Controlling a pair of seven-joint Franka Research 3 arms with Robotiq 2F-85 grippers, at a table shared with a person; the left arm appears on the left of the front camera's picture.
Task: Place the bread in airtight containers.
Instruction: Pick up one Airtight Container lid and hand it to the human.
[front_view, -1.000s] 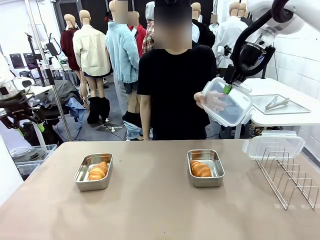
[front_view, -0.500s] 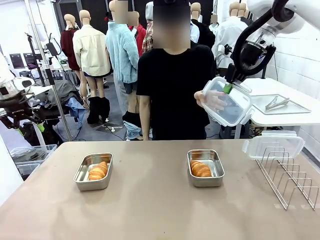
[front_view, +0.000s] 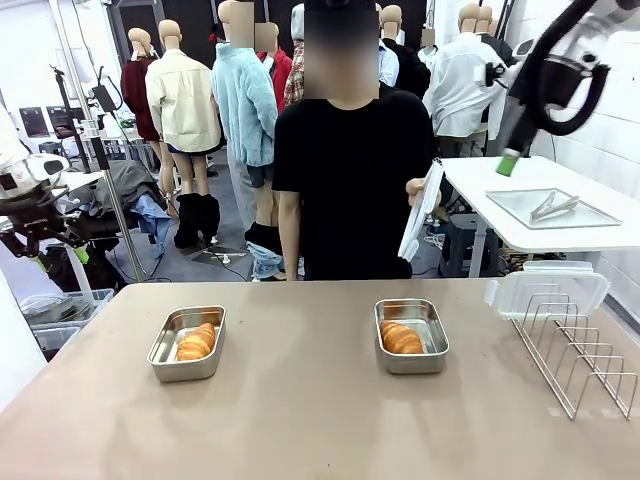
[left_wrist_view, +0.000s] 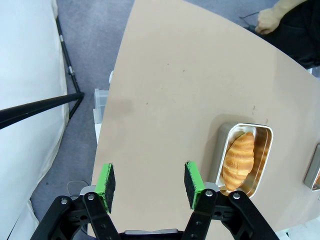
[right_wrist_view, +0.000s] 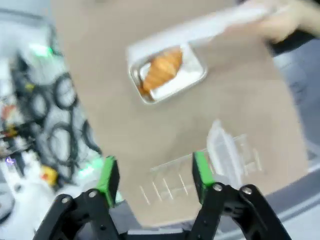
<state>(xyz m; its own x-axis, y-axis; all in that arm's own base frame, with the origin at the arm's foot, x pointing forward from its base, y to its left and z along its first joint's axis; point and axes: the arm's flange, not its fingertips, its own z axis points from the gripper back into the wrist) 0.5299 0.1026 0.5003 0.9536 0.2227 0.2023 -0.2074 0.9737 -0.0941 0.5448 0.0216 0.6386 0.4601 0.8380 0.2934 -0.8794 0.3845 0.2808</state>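
Right tool (front_view: 510, 158), upper right of the front view, hangs high above the worktop (front_view: 300, 420), its pads apart with nothing between them. Left tool (left_wrist_view: 150, 181), bottom of the left wrist view, is likewise spread and empty, over the worktop's edge near the left container (front_view: 187, 343). At centre right a person's hand (front_view: 415, 188) holds one clear lid (front_view: 421, 215) on edge, above and behind the right container (front_view: 411, 336). A second lid (front_view: 548, 290) rests at the far end of the wire rack (front_view: 580, 355), at right. The left roll (front_view: 196, 342) and the right roll (front_view: 402, 339) of bread each lie inside an open steel tub. They are golden-brown, glossy, ridged and croissant-shaped, and seem to sit low enough for a lid to close. The right tool has just let go of the lid in the person's hand; still to come is probably the lidding. Done well, it calls for a lid turned flat, squared to the tub's rounded corners, then pressed evenly around the rim. A tilted lid would likely seat on one side alone. Either tool should keep apart from the hand on approach.
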